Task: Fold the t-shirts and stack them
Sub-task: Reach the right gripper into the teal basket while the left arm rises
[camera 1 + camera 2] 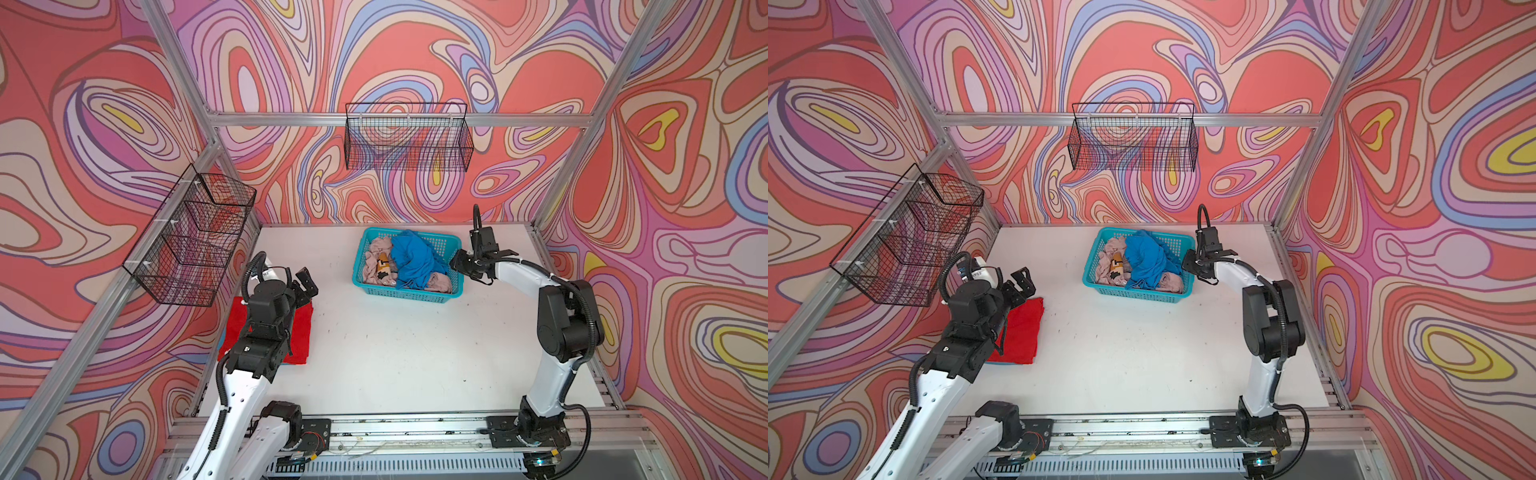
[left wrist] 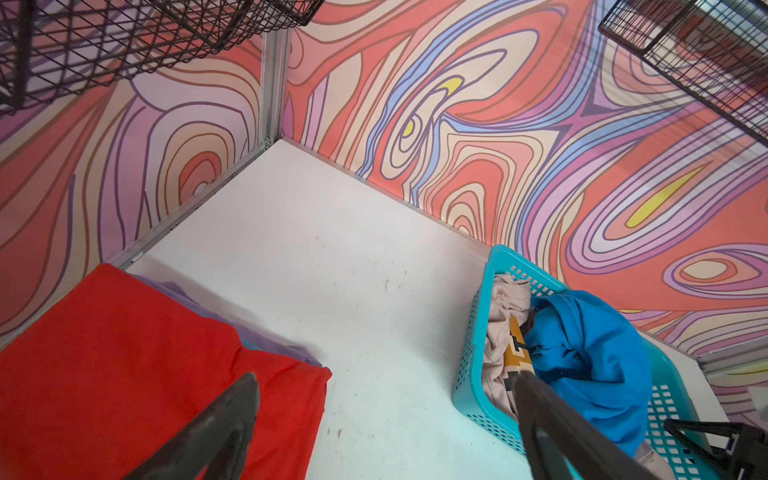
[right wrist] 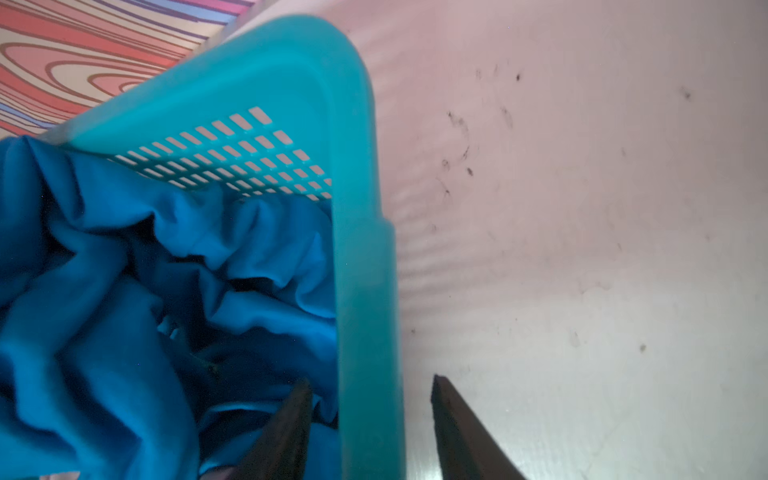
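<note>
A: So, how does everything lie?
B: The red t-shirt (image 1: 301,328) is folded flat at the table's (image 1: 395,353) left. The blue t-shirt (image 1: 411,259) and beige-pink t-shirt (image 1: 376,253) lie crumpled in the basket (image 1: 409,294), with no axis we can tell.
A: And our end effectors?
B: The left gripper (image 1: 306,284) gapes, empty. The right gripper (image 3: 372,380), parted, straddles the basket's rim, clasping nothing.

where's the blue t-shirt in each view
A top view: blue t-shirt above centre, in the turquoise basket.
A top view: blue t-shirt above centre too, in the basket.
Left wrist: blue t-shirt heaped in the basket beside the beige shirt.
Right wrist: blue t-shirt close up, crumpled inside the basket rim.
Shared landmark: the turquoise basket.
</note>
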Available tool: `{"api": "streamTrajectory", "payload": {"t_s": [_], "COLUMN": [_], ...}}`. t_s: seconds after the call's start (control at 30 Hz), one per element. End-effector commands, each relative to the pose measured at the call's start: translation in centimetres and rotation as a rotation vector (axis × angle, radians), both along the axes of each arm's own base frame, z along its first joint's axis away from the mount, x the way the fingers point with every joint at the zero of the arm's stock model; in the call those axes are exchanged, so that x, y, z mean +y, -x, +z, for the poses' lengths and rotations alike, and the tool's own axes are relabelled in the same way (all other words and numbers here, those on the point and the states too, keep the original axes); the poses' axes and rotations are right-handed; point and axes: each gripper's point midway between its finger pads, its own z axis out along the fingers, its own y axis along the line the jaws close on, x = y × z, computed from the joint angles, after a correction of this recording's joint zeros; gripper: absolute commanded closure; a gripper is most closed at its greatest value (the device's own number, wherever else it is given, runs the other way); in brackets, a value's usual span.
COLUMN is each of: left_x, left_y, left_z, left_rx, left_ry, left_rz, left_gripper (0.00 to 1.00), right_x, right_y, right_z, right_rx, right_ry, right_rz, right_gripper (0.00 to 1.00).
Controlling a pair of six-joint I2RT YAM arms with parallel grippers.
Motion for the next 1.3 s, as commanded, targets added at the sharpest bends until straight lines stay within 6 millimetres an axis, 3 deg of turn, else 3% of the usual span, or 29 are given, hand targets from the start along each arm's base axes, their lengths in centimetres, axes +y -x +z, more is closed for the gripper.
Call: {"api": "streamTrajectory", "payload": {"t_s": [0.0,0.4,0.57,0.6,0.73,0.87,1.07,1.17,1.27], "left_x": [-0.9,-1.2,-1.6,-1.7,-2.0,-2.7,-4.0,-5.0,-6.0], "left_y": [-0.2,-0.3,-0.4,-0.4,-0.3,-0.2,-0.1,0.0,0.1], "left_z": [-0.6,-0.6,-0.7,-0.7,-0.6,-0.5,-0.4,-0.4,-0.4], "left_rx": [0.010,0.010,0.013,0.014,0.009,0.004,0.001,0.011,0.027], "left_ry": [0.004,0.004,0.009,0.009,0.009,0.012,0.026,0.025,0.032], "left_rz": [-0.044,-0.064,-0.082,-0.087,-0.097,-0.127,-0.178,-0.216,-0.263], "left_gripper": [0.04,0.05,0.05,0.05,0.05,0.05,0.05,0.05,0.05], "right_x": [-0.3,-1.1,-2.5,-3.0,-6.7,-12.1,-17.8,-20.1,-21.0], "right_y": [-0.2,1.9,3.7,4.2,7.5,11.9,18.5,21.2,22.2], "right_z": [-0.7,-0.6,0.1,1.2,2.0,2.0,2.5,3.3,3.9], "right_rx": [0.037,0.043,0.040,0.014,-0.007,-0.014,-0.023,-0.066,-0.098], "right_ry": [0.007,-0.037,-0.027,-0.037,-0.089,-0.175,-0.178,-0.209,-0.222], "right_rz": [-0.047,-0.135,-0.217,-0.241,-0.383,-0.564,-0.786,-0.907,-0.983], "right_gripper": [0.61,0.82,0.89,0.89,0.89,0.91,0.93,0.93,0.93]}}
